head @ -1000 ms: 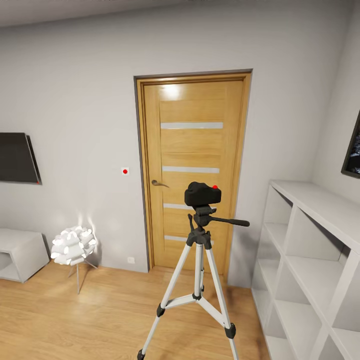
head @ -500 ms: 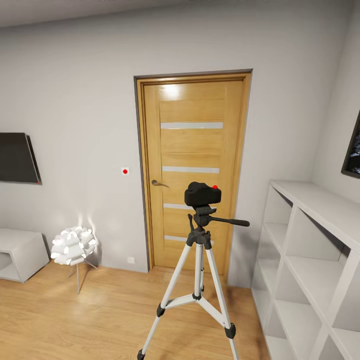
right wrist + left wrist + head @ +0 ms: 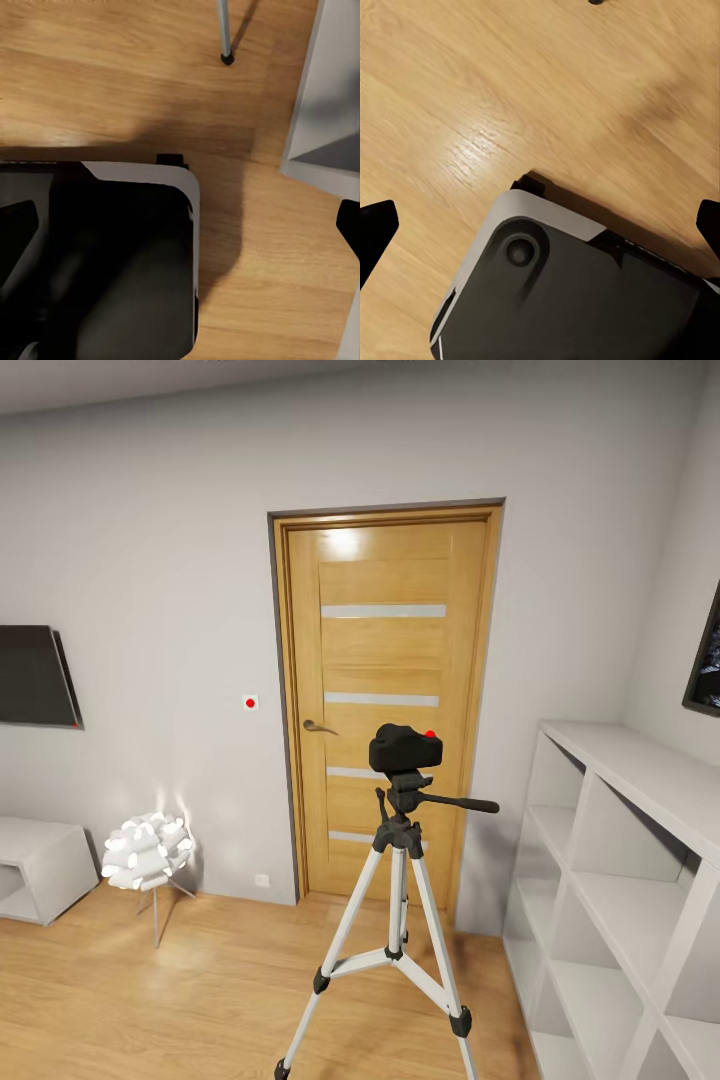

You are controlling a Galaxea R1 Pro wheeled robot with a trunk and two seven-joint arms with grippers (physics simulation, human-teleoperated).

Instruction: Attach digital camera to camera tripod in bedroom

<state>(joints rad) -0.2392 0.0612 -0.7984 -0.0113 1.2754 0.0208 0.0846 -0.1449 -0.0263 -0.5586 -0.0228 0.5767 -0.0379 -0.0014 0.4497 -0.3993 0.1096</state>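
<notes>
Far left on the grey wall: a dark wall-mounted screen (image 3: 36, 676). Below it, a low white cabinet (image 3: 35, 865) on the light wood plank floor (image 3: 180, 1000). Just right of that, a white ruffled floor lamp (image 3: 148, 848) on thin legs, near the wall.

Centre, far: an oak door (image 3: 385, 700) with frosted stripes, shut, handle toward its left edge; a small wall switch (image 3: 250, 702) with a red dot just left of the frame.

Nearer, in front of the door: the camera tripod (image 3: 395, 920), upright, silver-white legs spread, black head with the pan bar (image 3: 455, 802) pointing right. On top of that head, touching it and sitting level, the digital camera (image 3: 403, 748), red dot on its upper right.

Right: white open shelving (image 3: 620, 880) running along the right wall, with a dark framed picture (image 3: 705, 670) above.

Left claw (image 3: 540, 229) over bare floor above the robot's own base (image 3: 585, 292), fingertips (image 3: 376, 225) wide apart at the frame edges, grasping nothing. Right claw (image 3: 184, 217) likewise released, one fingertip (image 3: 349, 221) dark at the frame edge; a tripod foot (image 3: 226, 57) and a shelving corner (image 3: 330, 97) beyond it.

Judging from this: camera seated on the tripod, both claws clear of it, so the attaching looks done. Whether the mount is actually locked cannot be told. Little or nothing left.
</notes>
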